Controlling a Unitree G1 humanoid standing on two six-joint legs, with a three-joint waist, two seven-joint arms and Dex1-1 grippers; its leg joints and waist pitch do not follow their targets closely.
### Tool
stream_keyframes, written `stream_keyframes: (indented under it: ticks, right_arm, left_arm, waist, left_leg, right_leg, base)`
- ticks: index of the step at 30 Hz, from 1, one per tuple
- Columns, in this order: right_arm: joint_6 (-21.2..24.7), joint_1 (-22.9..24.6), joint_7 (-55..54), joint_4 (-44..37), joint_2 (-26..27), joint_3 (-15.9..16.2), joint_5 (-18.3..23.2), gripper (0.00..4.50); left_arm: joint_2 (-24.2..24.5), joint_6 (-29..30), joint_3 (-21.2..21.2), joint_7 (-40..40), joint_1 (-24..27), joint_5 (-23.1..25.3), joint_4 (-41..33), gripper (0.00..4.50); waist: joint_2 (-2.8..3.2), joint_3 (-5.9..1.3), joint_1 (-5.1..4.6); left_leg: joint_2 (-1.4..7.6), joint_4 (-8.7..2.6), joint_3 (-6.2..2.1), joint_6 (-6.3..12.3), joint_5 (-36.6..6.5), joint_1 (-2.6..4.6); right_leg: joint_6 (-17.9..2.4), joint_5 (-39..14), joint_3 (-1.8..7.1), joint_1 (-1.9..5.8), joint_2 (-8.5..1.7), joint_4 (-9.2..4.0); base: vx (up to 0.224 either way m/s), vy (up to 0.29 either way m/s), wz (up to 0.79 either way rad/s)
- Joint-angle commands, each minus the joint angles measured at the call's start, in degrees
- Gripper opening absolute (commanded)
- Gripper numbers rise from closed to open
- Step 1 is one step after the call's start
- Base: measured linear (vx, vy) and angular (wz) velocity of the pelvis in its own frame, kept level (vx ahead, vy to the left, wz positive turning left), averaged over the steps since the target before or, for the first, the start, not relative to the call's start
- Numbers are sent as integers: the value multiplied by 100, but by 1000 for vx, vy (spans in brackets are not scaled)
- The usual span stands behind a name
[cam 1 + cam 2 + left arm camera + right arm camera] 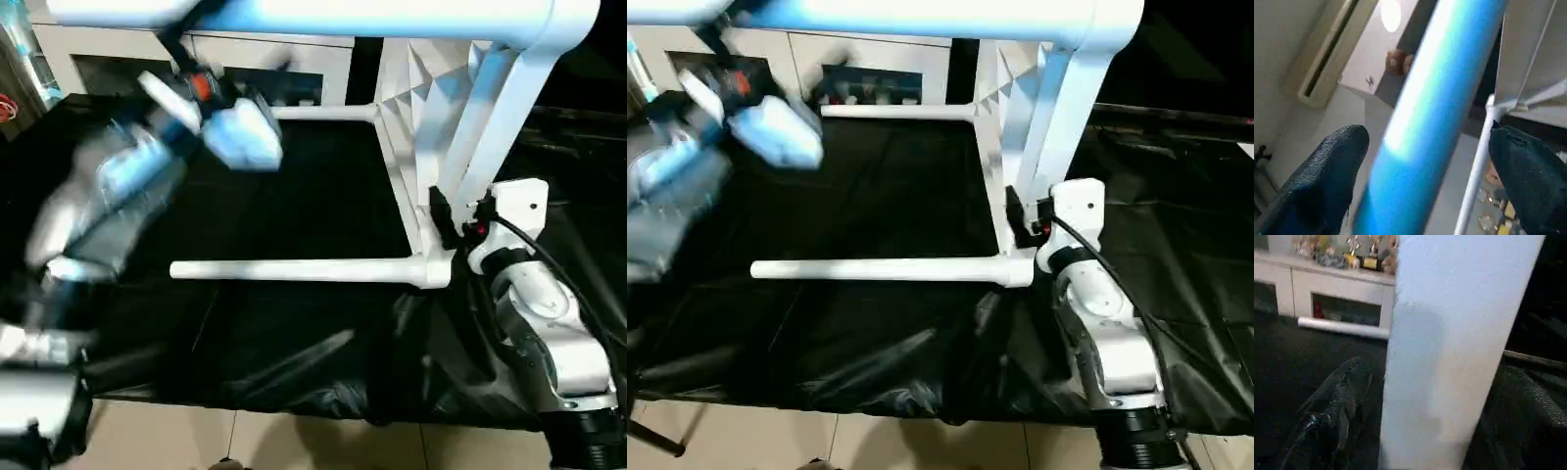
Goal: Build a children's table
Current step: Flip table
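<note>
**Desk:** Where's the table (411, 211) from your seat?

**Me:** On its side on the black sheet (294, 333), top standing on edge at the right. Two legs run out level toward my left, a near leg (294, 270) just over the sheet and a far leg (318, 114) by the white cabinet (255, 59). The top's near edge rail slants up from the near corner, and a third leg (323, 15) crosses the top of my head view.

**Desk:** Right gripper (456, 220)?

**Me:** Down at the near corner of the top, beside the lower end of the slanting rail. In the right wrist view that rail stands between the fingers (1337, 406), with a sliver of dark sheet showing between the one finger I can see well and the rail, so I read the jaws as apart and not clamped.

**Desk:** And the left?

**Me:** The left gripper (1425, 161) is raised up at the top leg (the arm is a blur in the head views). In its wrist view the fingers (1327, 181) are spread wide with the leg running between them, clear gaps on both sides.
</note>
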Motion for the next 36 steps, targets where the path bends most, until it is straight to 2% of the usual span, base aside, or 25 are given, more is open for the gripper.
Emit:
stream_keyframes:
  ticks: [1,2,5,8,10,12,15,19,21,22,27,30,31,33,35,36]
  right_arm:
    - [-107,-108,-6,202,10,-178,85,380]
    - [-154,-154,6,296,9,-171,53,380]
    - [-232,-285,48,478,79,-191,63,343]
    - [-332,-382,150,640,139,-183,-2,321]
    - [-392,-426,178,720,154,-175,-24,309]
    - [-413,-445,183,750,160,-174,-24,284]
    - [-513,-524,223,887,173,-182,-17,266]
    - [-609,-593,299,1020,173,-205,-37,236]
    - [-649,-629,323,1054,162,-218,-55,232]
    - [-667,-653,338,1061,145,-221,-68,219]
    - [-723,-758,421,1050,-6,-223,-145,204]
    - [-725,-1098,611,1061,-365,-404,-177,195]
    - [-718,-1205,661,1081,-458,-466,-182,186]
    - [-711,-1333,728,1106,-584,-519,-191,184]
    - [-737,-1734,888,1191,-941,-665,-182,184]
    - [-742,-1796,901,1211,-989,-687,-177,184]
  left_arm:
    - [34,22,-50,107,-169,140,179,450]
    - [38,22,-54,147,-223,167,264,450]
    - [45,-25,-127,152,-365,191,518,450]
    - [33,-165,-179,193,-460,95,758,413]
    - [12,-246,-171,125,-442,-16,756,413]
    - [6,-269,-167,105,-429,-48,746,371]
    - [3,-285,-168,138,-386,-47,746,364]
    - [3,-367,-177,69,-392,-201,793,325]
    - [-3,-372,-172,25,-392,-272,799,319]
    - [-13,-355,-161,-12,-385,-321,791,293]
    - [-45,-198,-101,-90,-365,-430,733,274]
    - [-202,192,267,-287,-396,-1140,767,253]
    - [-234,281,353,-333,-394,-1320,772,247]
    - [-275,404,453,-386,-382,-1519,759,244]
    - [-434,813,763,-495,-313,-2047,637,243]
    - [-457,872,803,-502,-304,-2111,612,242]
  waist:
    - [70,-350,23]
    - [76,-356,28]
    - [70,-356,38]
    - [76,-360,53]
    - [77,-356,61]
    - [76,-352,68]
    - [62,-351,76]
    - [44,-347,84]
    - [44,-355,87]
    - [49,-352,85]
    - [42,-352,97]
    - [19,-348,106]
    - [-6,-358,109]
    - [5,-354,134]
    - [-17,-363,172]
    - [-9,-364,181]
  left_leg:
    - [124,-437,-58,-273,-1200,99]
    - [127,-429,-55,-267,-1129,101]
    - [117,-423,-46,-239,-1065,94]
    - [122,-425,-50,-233,-1049,97]
    - [128,-426,-45,-246,-1095,103]
    - [131,-432,-43,-246,-1149,107]
    - [136,-437,-42,-249,-1172,110]
    - [135,-442,-41,-246,-1202,100]
    - [131,-440,-42,-243,-1147,98]
    - [132,-436,-36,-237,-1115,100]
    - [138,-432,-26,-221,-1036,106]
    - [125,-424,-11,-222,-1029,106]
    - [110,-407,1,-171,-946,89]
    - [111,-390,14,-76,-750,76]
    - [98,-369,41,66,-490,59]
    - [94,-362,41,98,-467,51]
  right_leg:
    - [-863,-726,189,221,-260,-380]
    - [-900,-580,186,228,-258,-368]
    - [-950,-508,188,237,-265,-361]
    - [-952,-483,186,239,-267,-358]
    - [-989,-489,186,231,-276,-357]
    - [-980,-561,188,230,-273,-366]
    - [-972,-617,186,226,-275,-371]
    - [-923,-785,191,223,-286,-386]
    - [-937,-727,189,228,-284,-374]
    - [-953,-672,189,222,-279,-369]
    - [-948,-591,190,223,-275,-362]
    - [-977,-671,190,231,-276,-365]
    - [-1004,-647,195,251,-273,-353]
    - [-1034,-541,201,253,-287,-343]
    - [-1108,-361,201,275,-280,-309]
    - [-1127,-357,198,275,-280,-311]
  base:
    - [0,0,0]
    - [0,0,0]
    - [0,0,0]
    - [0,0,0]
    - [0,0,0]
    - [0,0,0]
    - [0,0,0]
    - [0,0,0]
    - [0,0,0]
    - [0,0,0]
    - [0,0,0]
    - [0,0,0]
    - [0,0,0]
    - [0,0,0]
    - [0,0,0]
    - [0,0,0]
